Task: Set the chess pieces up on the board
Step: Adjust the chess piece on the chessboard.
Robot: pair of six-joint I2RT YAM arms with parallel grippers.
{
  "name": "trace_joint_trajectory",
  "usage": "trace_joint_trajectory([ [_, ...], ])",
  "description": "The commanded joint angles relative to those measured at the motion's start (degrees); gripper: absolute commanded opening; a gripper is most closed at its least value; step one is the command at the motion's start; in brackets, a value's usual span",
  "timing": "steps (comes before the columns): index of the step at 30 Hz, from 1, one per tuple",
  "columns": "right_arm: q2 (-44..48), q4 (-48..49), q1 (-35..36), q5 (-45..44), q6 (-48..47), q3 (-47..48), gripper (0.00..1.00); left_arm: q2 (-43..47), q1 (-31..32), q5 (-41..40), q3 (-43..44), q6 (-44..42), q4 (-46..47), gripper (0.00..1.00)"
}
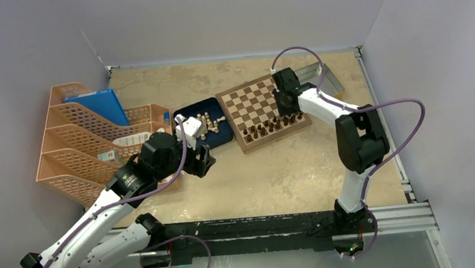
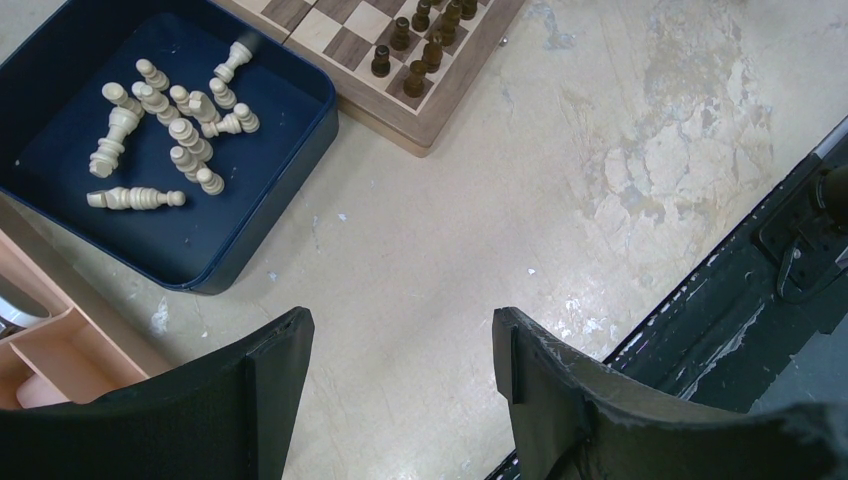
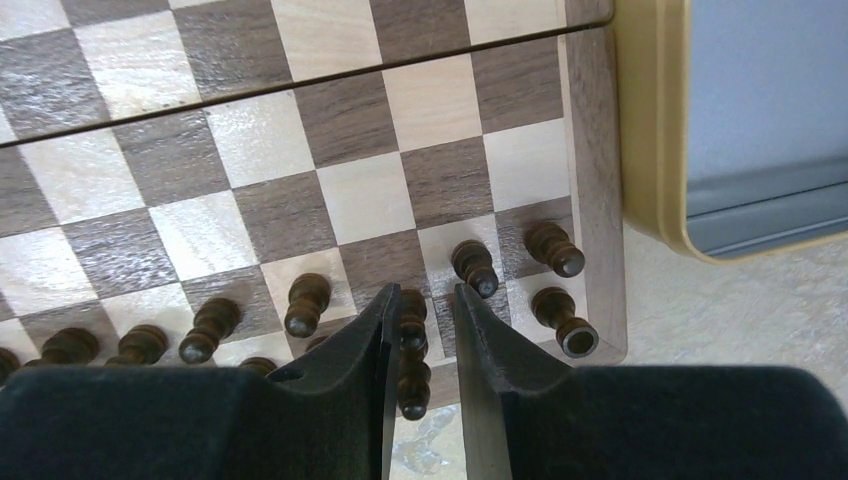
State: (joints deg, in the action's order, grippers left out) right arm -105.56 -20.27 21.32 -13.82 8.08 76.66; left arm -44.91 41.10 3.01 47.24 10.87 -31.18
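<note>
Chess pieces (image 1: 272,127): the dark set is standing in two rows along the board's (image 1: 252,103) near edge. The pale pieces (image 2: 183,133) are lying jumbled in the blue tray (image 2: 283,200) just beside the board.

Step in hand, as I'm judging it: seating one dark piece (image 3: 412,345) in the edge row near the right corner. My right pincer (image 3: 422,300) is slightly open around that piece, with neighbours crowding both sides. My left pincer (image 2: 400,335) is hanging released over bare desk (image 2: 480,200) near the tray, grasping nothing.

The next move is calling for closing my fingers on the piece already standing on the board. Then a small release and a vertical lift, so my fingers aren't clipping the neighbours. After that, the pale set is waiting.

Writing: I'm reading none, no brand or label on the board, the tray or the tin (image 3: 650,120) beside the board.
</note>
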Motion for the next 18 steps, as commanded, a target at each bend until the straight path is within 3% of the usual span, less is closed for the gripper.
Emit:
trace_joint_trajectory([
  [1, -0.45, -0.44, -0.46, 1.72, -1.13, 0.05, 0.29, 0.09, -0.23, 0.39, 1.01, -0.35, 1.56, 0.66],
  [18, -1.61, -0.84, -0.60, 4.14, -1.58, 0.40, 0.25, -0.34, -0.21, 0.32, 1.07, -0.56, 1.56, 0.66],
])
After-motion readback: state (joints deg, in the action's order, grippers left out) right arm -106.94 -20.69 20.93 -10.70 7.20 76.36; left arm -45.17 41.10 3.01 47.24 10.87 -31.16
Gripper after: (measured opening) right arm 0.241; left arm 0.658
